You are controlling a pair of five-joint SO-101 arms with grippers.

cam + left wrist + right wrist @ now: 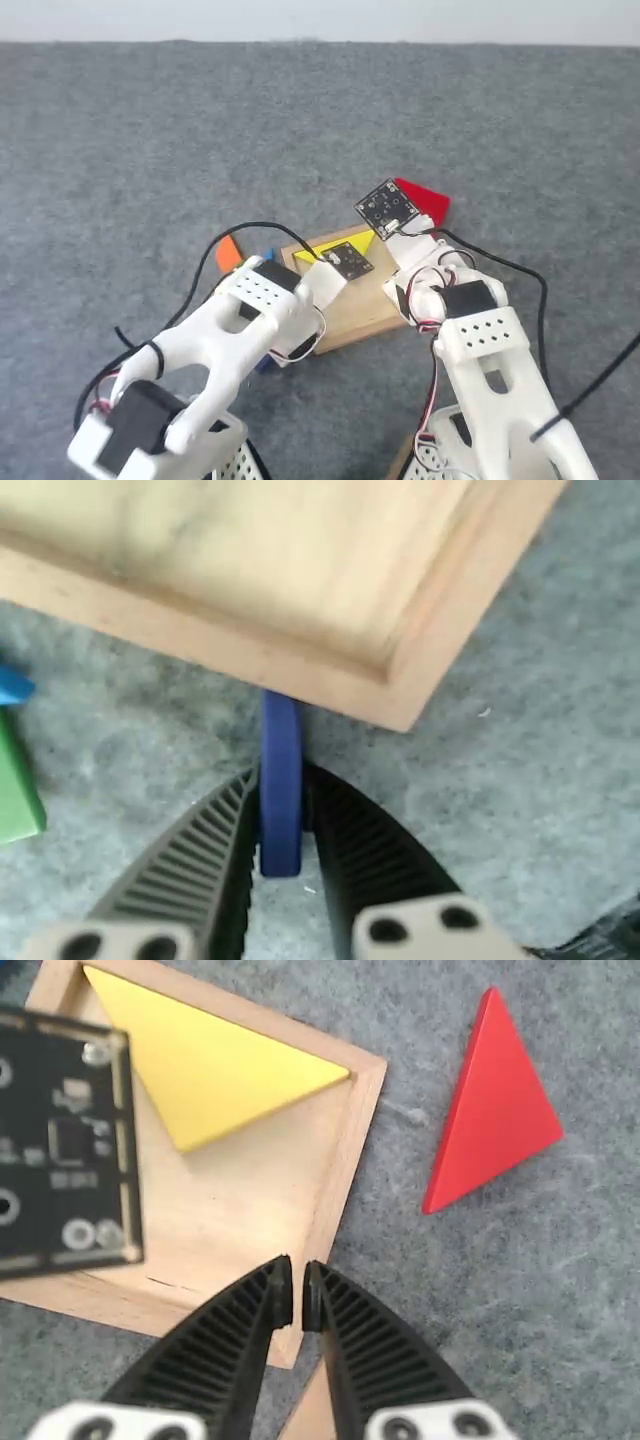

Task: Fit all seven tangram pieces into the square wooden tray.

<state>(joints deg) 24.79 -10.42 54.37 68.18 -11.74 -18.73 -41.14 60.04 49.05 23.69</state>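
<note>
Gripping the blue piece (280, 745) on edge, the left gripper (281, 805) sits just outside the tray (440, 610) corner; lift it over the rim and lay it flat near the yellow triangle (210, 1065). The right gripper (295, 1295), nearly closed, holds nothing.
</note>
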